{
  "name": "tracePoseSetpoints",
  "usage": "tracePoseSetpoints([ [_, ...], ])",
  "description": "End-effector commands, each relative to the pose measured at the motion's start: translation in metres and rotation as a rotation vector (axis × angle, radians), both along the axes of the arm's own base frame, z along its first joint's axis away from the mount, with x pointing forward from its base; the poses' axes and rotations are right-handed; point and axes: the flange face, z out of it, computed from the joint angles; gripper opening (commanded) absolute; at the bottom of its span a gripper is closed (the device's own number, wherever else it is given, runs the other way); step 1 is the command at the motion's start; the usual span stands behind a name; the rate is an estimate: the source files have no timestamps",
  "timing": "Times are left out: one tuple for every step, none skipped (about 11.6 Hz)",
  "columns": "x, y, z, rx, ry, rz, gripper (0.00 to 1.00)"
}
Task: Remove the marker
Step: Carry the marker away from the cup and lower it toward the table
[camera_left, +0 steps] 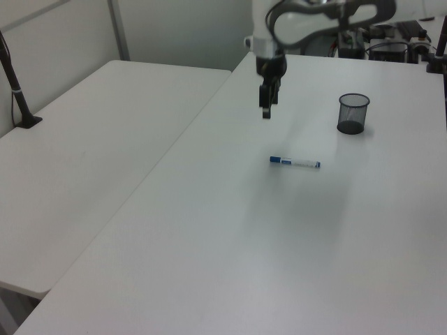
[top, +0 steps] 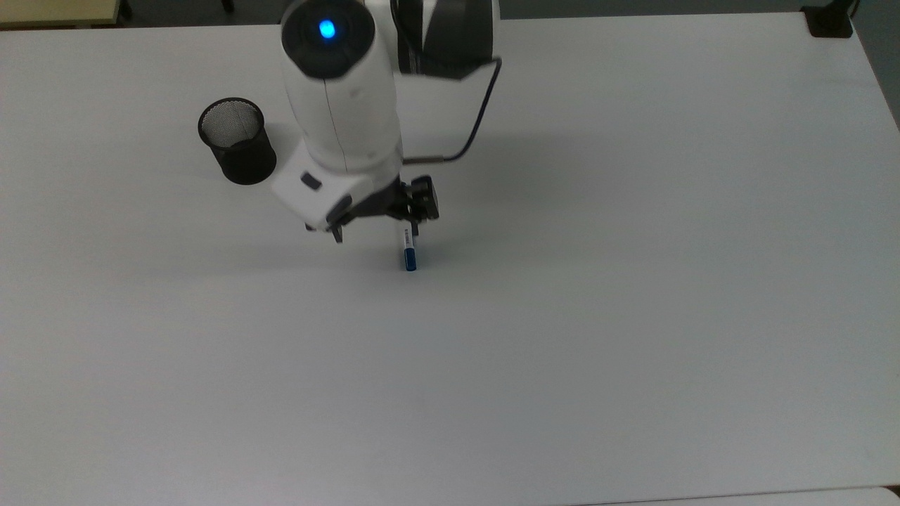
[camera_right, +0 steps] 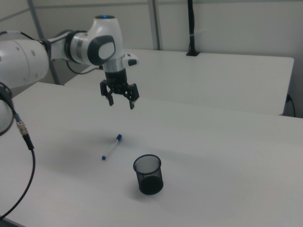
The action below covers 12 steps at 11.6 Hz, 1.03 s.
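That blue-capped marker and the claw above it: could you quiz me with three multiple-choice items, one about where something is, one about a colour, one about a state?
1. Where does the marker lie?
A. inside the black mesh cup
B. flat on the white table
C. between the claw's fingers

2. What colour is the light on top of the arm in the top view?
A. blue
B. red
C. green

3. How is the claw?
A. shut on the marker
B. shut on nothing
C. open, holding nothing

Answers:
1. B, it lies on the white table, apart from the black mesh cup.
2. A, the light glows blue.
3. C, the right view shows its fingers spread above the marker.
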Motion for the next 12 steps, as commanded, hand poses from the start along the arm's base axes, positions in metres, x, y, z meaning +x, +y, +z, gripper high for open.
tracePoseSetpoints([
  [-0.065, -0.018, 0.058, 0.004, -0.017, -0.059, 1.0],
  [-0.082, -0.023, 0.073, -0.015, -0.024, -0.09, 1.0],
  [-0.096, -0.028, 0.087, -0.024, -0.034, -0.113, 1.0],
  [-0.11, -0.034, 0.096, -0.041, -0.013, -0.122, 1.0],
  [-0.122, -0.039, 0.105, -0.05, 0.007, -0.125, 1.0],
  [-0.13, -0.042, 0.115, -0.047, -0.001, -0.123, 1.0],
  [-0.133, -0.048, 0.121, -0.045, -0.01, -0.135, 1.0],
  [-0.133, -0.05, 0.121, -0.043, -0.009, -0.148, 1.0],
  [-0.133, -0.053, 0.123, -0.041, -0.01, -0.156, 1.0],
  [-0.134, -0.054, 0.123, -0.04, 0.007, -0.158, 1.0],
  [-0.134, -0.055, 0.123, -0.04, 0.015, -0.16, 1.0],
  [-0.133, -0.056, 0.123, -0.041, 0.019, -0.161, 1.0],
])
